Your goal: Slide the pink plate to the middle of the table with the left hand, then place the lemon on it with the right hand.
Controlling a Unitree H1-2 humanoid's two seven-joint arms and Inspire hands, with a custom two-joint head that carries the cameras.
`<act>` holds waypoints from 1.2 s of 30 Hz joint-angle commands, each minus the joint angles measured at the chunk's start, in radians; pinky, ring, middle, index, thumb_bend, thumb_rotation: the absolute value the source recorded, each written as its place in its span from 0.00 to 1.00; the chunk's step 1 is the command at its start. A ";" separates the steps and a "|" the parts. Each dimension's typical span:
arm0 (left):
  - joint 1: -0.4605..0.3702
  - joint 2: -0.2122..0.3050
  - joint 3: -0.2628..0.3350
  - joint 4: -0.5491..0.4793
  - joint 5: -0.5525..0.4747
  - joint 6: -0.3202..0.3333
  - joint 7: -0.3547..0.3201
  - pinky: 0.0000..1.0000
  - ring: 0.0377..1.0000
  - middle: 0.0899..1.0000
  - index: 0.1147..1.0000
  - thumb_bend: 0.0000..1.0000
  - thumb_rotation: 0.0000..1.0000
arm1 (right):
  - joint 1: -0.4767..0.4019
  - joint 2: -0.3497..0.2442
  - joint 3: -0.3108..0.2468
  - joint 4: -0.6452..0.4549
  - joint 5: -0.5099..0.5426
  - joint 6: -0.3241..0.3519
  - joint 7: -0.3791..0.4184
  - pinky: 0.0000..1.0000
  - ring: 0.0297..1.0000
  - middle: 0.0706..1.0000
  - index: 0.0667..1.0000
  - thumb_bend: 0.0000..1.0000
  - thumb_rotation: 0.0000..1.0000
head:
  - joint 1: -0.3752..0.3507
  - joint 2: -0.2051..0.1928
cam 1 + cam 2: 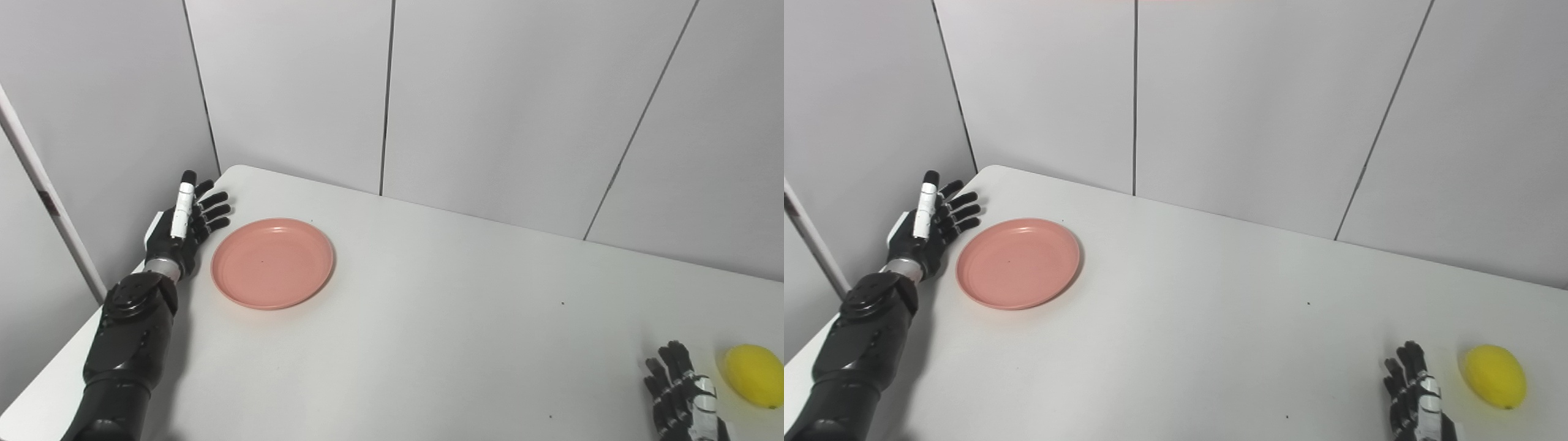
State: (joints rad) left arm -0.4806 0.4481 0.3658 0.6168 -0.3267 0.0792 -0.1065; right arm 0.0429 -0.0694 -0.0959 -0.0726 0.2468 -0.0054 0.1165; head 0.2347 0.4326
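My left hand point(184, 223) stands edge-up at the far left of the counter point(429, 318), fingers spread and holding nothing. It sits just left of the pink plate point(272, 262) without quite touching the rim, as far as I can tell. I judge it is set there so a sideways push will send the plate right, toward the middle — the plate lies well left of centre and the slide is not yet done.

My right hand point(1418, 398) rests low at the near right, partly cut off by the frame edge; its fingers look apart and empty. The lemon point(1494, 376) lies just to its right on the counter, close but not touched — a short reach once the plate is in place.

Between plate and lemon the counter is bare white, backed by grey wall panels point(490, 92).
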 commanded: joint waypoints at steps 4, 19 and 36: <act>0.006 0.016 -0.013 -0.030 -0.008 0.005 -0.037 0.78 0.78 0.78 0.85 1.00 0.89 | 0.040 0.024 0.013 0.053 0.008 0.017 0.002 1.00 0.96 0.97 0.96 0.61 1.00 | -0.002 0.001; 0.042 -0.017 -0.036 -0.141 -0.020 0.083 -0.054 0.74 0.75 0.76 0.87 0.97 0.90 | 0.044 0.029 0.017 0.039 0.002 0.024 -0.005 1.00 0.96 0.97 0.96 0.60 1.00 | -0.012 0.007; 0.076 -0.064 -0.050 -0.237 -0.035 0.140 -0.050 0.74 0.76 0.77 0.87 0.94 0.89 | 0.046 0.030 0.024 0.034 0.000 0.019 -0.011 1.00 0.95 0.96 0.95 0.61 1.00 | -0.029 0.012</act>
State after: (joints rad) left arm -0.3913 0.3890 0.3225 0.4008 -0.3644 0.2036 -0.1619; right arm 0.0467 -0.0623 -0.0836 -0.0802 0.2399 -0.0042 0.1024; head 0.2071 0.4433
